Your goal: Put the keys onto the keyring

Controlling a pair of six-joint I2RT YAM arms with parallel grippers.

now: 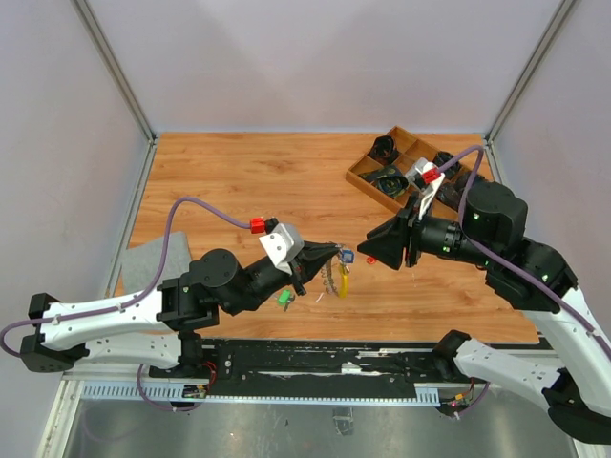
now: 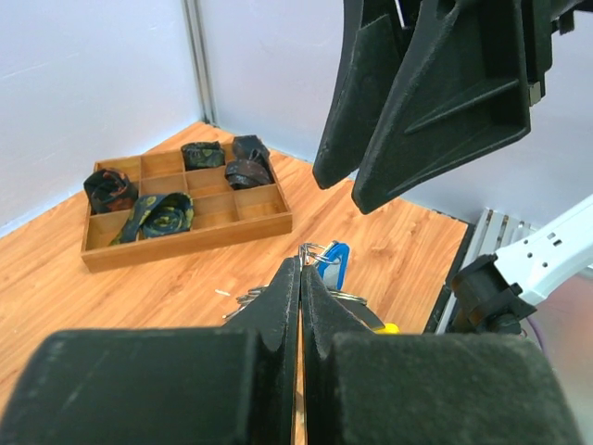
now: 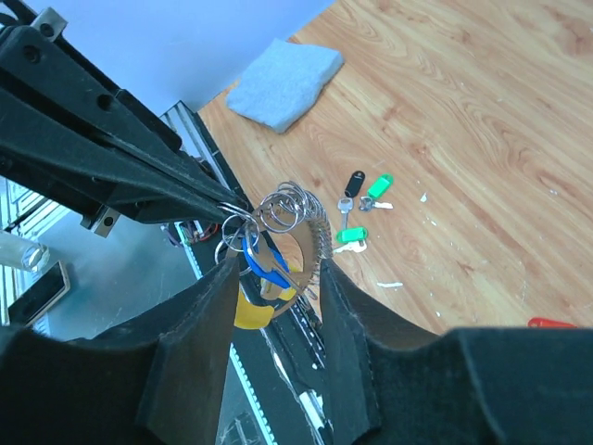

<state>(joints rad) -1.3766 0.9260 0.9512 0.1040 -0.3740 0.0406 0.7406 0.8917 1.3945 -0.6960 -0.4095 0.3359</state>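
Observation:
My left gripper (image 1: 329, 253) is shut on the keyring (image 1: 336, 275), pinching the wire at its top (image 2: 311, 250) and holding it above the table. In the right wrist view the silvery coil (image 3: 315, 232) hangs with its yellow curved piece (image 3: 248, 311). A blue-headed key (image 3: 264, 264) hangs on it. My right gripper (image 3: 278, 273) is open, its fingertips still short of the hanging ring and blue key. Two green-tagged keys (image 3: 350, 235) (image 3: 378, 185) and a black-tagged one (image 3: 355, 181) lie loose on the wood below.
A wooden compartment tray (image 1: 368, 183) with dark bundles stands at the back right. A grey cloth (image 1: 143, 262) lies at the table's left edge. A red tag (image 3: 556, 323) shows at the right of the right wrist view. The metal rail (image 1: 305, 367) runs along the near edge.

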